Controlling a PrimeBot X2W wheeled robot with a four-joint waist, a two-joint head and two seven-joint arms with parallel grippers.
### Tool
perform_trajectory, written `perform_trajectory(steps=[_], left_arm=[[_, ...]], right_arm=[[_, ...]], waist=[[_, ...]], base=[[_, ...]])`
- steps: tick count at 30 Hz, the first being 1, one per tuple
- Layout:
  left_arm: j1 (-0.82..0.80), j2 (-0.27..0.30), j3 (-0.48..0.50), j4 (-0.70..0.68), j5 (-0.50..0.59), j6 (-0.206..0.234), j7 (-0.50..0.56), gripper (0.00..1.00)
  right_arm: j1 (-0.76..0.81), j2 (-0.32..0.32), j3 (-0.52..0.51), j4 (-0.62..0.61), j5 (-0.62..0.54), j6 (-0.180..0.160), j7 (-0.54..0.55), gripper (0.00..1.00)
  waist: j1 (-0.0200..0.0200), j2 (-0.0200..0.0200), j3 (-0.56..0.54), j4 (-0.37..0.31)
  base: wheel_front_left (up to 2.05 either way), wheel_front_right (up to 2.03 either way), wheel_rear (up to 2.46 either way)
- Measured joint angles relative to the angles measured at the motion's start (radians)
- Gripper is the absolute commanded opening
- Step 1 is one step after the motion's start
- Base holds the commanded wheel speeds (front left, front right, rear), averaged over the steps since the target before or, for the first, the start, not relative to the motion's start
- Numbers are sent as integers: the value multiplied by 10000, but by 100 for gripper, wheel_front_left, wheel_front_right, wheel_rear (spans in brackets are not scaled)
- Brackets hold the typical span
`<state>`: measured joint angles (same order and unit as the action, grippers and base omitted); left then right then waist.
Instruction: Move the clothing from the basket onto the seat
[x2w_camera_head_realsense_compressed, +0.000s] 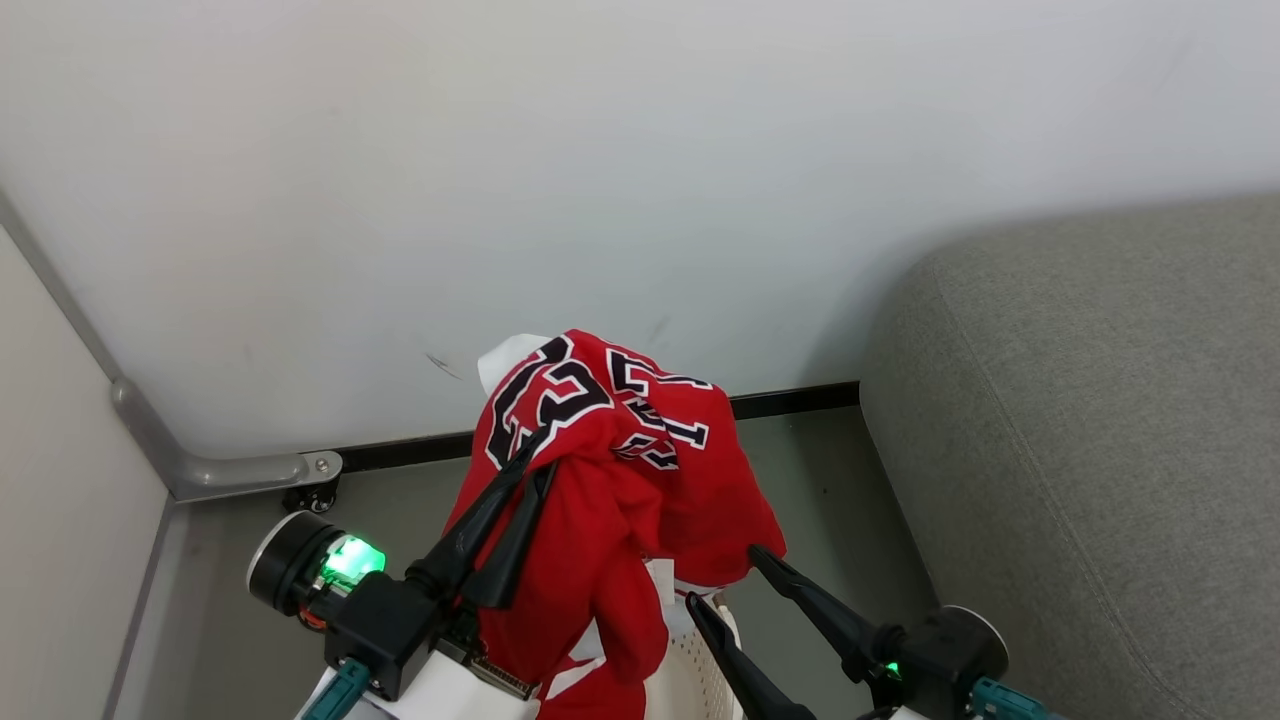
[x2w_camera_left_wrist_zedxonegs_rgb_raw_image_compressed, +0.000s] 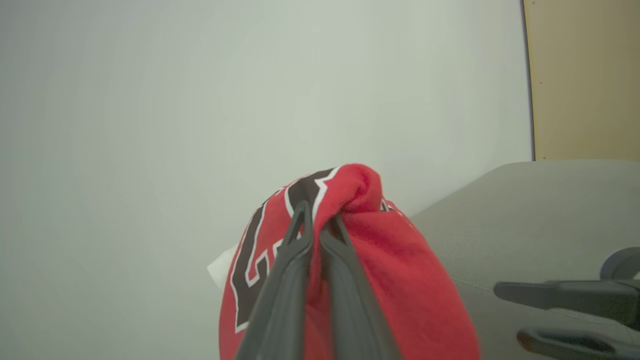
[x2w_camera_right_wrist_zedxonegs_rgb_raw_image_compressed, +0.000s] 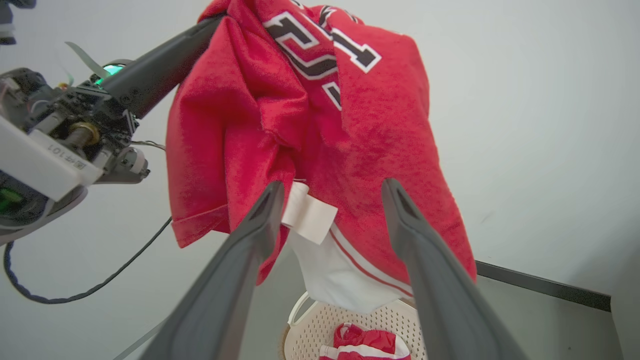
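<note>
The red jersey (x2w_camera_head_realsense_compressed: 640, 480) with black, white-outlined numbers hangs crumpled above the basket (x2w_camera_head_realsense_compressed: 700, 675), and my left gripper (x2w_camera_head_realsense_compressed: 535, 460) is shut on a fold near its top. The left wrist view shows that gripper (x2w_camera_left_wrist_zedxonegs_rgb_raw_image_compressed: 320, 217) pinching the cloth (x2w_camera_left_wrist_zedxonegs_rgb_raw_image_compressed: 400, 270). My right gripper (x2w_camera_head_realsense_compressed: 722, 575) stands open just beside the jersey's lower hem; in its own view the open gripper (x2w_camera_right_wrist_zedxonegs_rgb_raw_image_compressed: 332, 185) frames the hanging jersey (x2w_camera_right_wrist_zedxonegs_rgb_raw_image_compressed: 310, 125) without touching it. Below, the cream basket (x2w_camera_right_wrist_zedxonegs_rgb_raw_image_compressed: 315, 325) holds another red garment (x2w_camera_right_wrist_zedxonegs_rgb_raw_image_compressed: 365, 342) with white trim. The grey seat (x2w_camera_head_realsense_compressed: 1100, 450) lies to the right.
A pale wall (x2w_camera_head_realsense_compressed: 600, 150) with a dark baseboard (x2w_camera_head_realsense_compressed: 800, 400) stands close behind the basket. A metal rail bracket (x2w_camera_head_realsense_compressed: 240, 470) runs along the wall's left corner. Grey floor (x2w_camera_head_realsense_compressed: 830, 500) separates the basket from the seat. A beige panel (x2w_camera_left_wrist_zedxonegs_rgb_raw_image_compressed: 580, 75) rises beyond the seat.
</note>
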<state>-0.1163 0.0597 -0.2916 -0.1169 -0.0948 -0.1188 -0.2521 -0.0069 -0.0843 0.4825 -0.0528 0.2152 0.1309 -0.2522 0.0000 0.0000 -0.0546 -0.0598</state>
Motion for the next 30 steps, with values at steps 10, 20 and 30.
perform_trajectory(steps=[10,20,30], left_arm=[[0,17,-439,-134,102,-82,0,0],[0,35,-1043,-253,184,-84,-2,0],[0,94,-1770,-380,169,-84,-2,0]], right_arm=[[-500,-186,823,-84,82,0,0,100],[-863,-349,867,242,-69,2,0,100],[-860,-203,491,654,-228,2,0,100]], waist=[[0,0,-12,63],[0,0,-50,172],[0,0,-120,301]], base=[[0,0,0],[0,0,0],[0,0,0]])
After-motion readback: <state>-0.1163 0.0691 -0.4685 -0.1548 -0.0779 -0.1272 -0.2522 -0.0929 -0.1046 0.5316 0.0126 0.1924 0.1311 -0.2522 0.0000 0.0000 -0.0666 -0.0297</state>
